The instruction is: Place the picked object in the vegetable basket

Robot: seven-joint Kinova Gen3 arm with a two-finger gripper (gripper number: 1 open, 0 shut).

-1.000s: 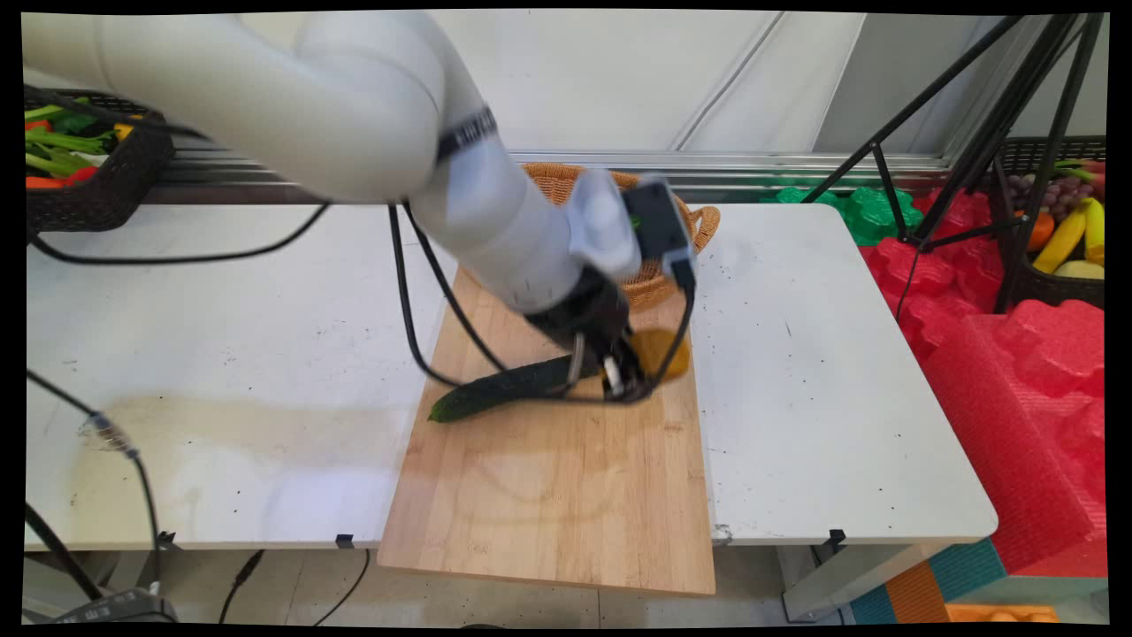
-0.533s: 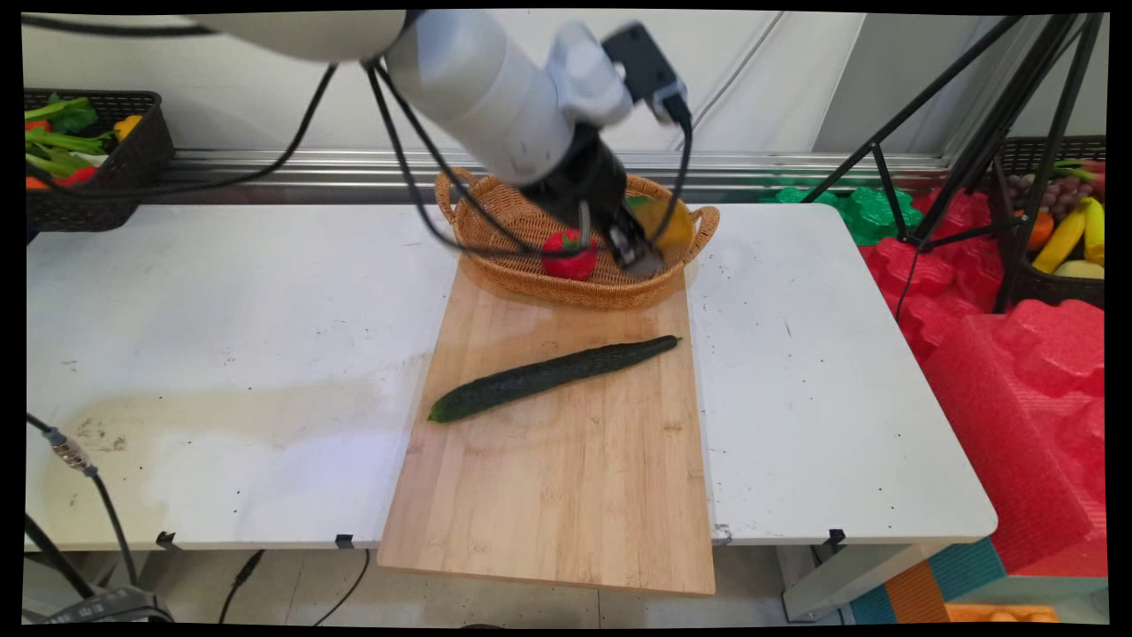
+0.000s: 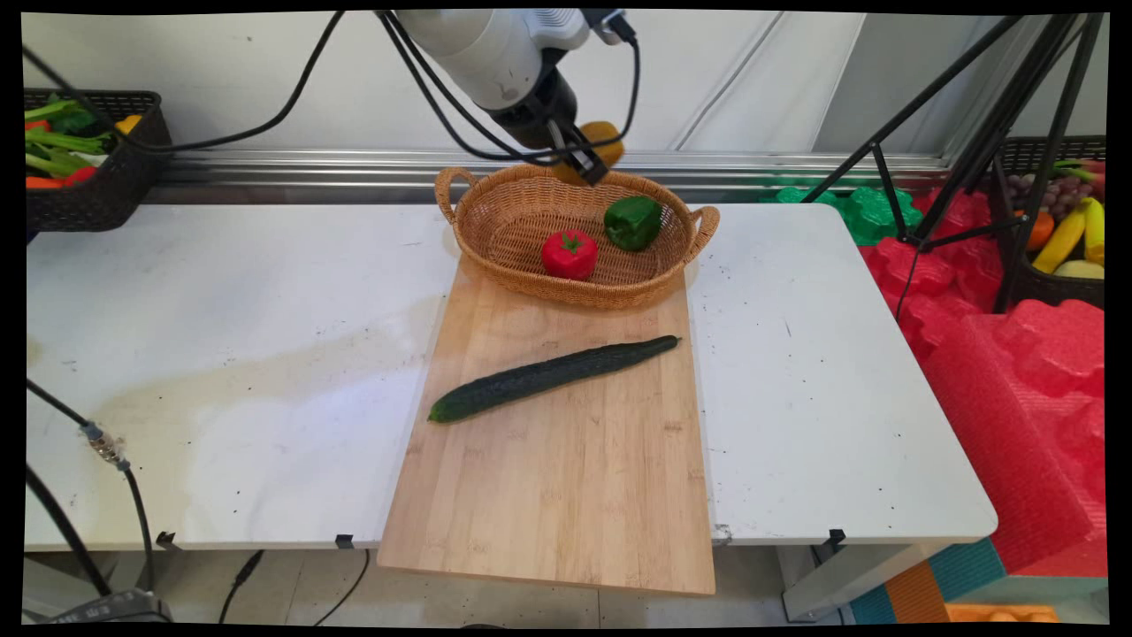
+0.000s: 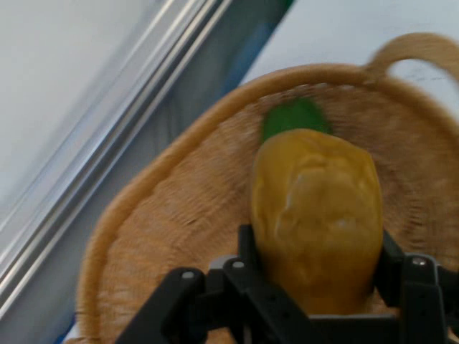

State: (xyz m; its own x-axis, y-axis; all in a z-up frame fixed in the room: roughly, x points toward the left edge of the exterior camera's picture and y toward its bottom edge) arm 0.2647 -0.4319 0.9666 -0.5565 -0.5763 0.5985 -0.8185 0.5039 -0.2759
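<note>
1. Presently, flat white table [image 3: 221,292], carrying all below.
2. Pale rectangular wooden cutting board [image 3: 557,495], overhanging table's near edge.
3. Oval woven wicker basket with two handles [image 3: 495,226], at board's far end; holding round red tomato [image 3: 569,254] and green bell pepper [image 3: 633,221].
4. Long dark green cucumber [image 3: 548,376], lying diagonally on board, well apart from gripper.
5. Black two-finger gripper [image 3: 585,161], raised above basket's far rim, clamped on yellow-orange bell pepper [image 4: 315,215].
6. Pepper judged light, smooth, somewhat slippery, hollow; best held across broad middle.
</note>
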